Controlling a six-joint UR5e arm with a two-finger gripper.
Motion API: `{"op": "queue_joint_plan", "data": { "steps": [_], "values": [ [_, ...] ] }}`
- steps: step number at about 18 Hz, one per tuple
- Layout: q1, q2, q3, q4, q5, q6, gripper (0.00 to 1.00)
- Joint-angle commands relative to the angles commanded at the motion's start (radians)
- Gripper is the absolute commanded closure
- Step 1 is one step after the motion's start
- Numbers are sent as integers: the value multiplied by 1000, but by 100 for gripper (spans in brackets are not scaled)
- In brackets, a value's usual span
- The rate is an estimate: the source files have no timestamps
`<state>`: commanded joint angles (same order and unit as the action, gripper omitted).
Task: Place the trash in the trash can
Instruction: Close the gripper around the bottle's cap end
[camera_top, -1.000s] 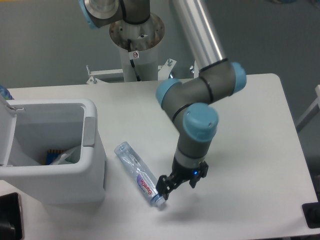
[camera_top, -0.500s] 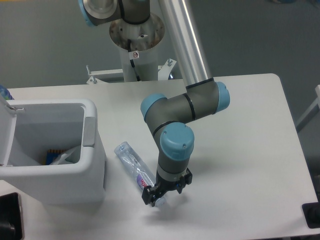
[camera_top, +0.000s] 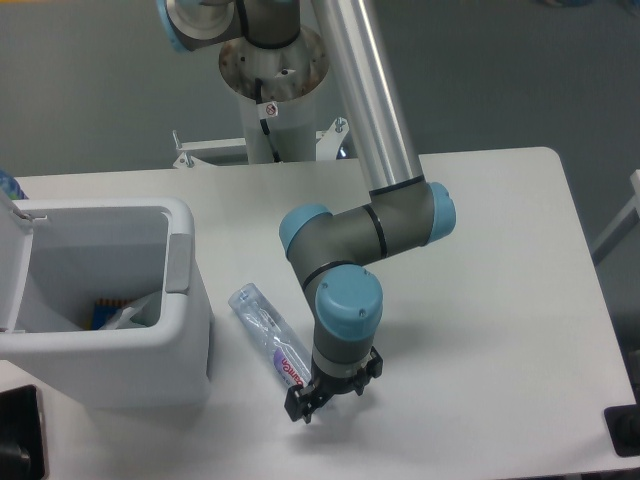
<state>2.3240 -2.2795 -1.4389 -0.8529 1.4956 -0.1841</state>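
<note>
The gripper (camera_top: 308, 403) points down at the near end of the crushed plastic bottle (camera_top: 268, 335), its dark fingers low over the white surface (camera_top: 480, 300) and covering the bottle's cap end; the fingers are spread open, not pinching the bottle. The bottle lies flat on the surface, angled diagonally, with its clear far end pointing up and left toward the trash can (camera_top: 185, 330) and its label end, white with purple and red print, running under the gripper. The trash can stands at the left edge of the view, just beside the bottle's upper end but not touching it, a boxy white bin with rounded corners and a grey tab (camera_top: 178, 262) on its right rim. Its top is open, and inside, low against the right wall, sit a crumpled clear wrapper (camera_top: 130, 314) and a bit of blue-and-orange packet (camera_top: 102, 311). The arm (camera_top: 365, 230) bends over the middle of the surface, its blue-capped joints stacked above the gripper.
</note>
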Motion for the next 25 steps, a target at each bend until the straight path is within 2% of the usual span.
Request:
{"op": "queue_joint_plan", "data": {
  "steps": [1,5,10,17,20,25],
  "values": [
    [0,0,0,0,2,0,0],
    [-5,-2,-11,0,5,-2,14],
    [-17,2,-15,-2,5,-2,24],
    [-17,-2,-14,0,6,0,27],
    [-17,0,-15,0,5,0,37],
    [-17,0,-14,0,5,-2,42]
  ]
}}
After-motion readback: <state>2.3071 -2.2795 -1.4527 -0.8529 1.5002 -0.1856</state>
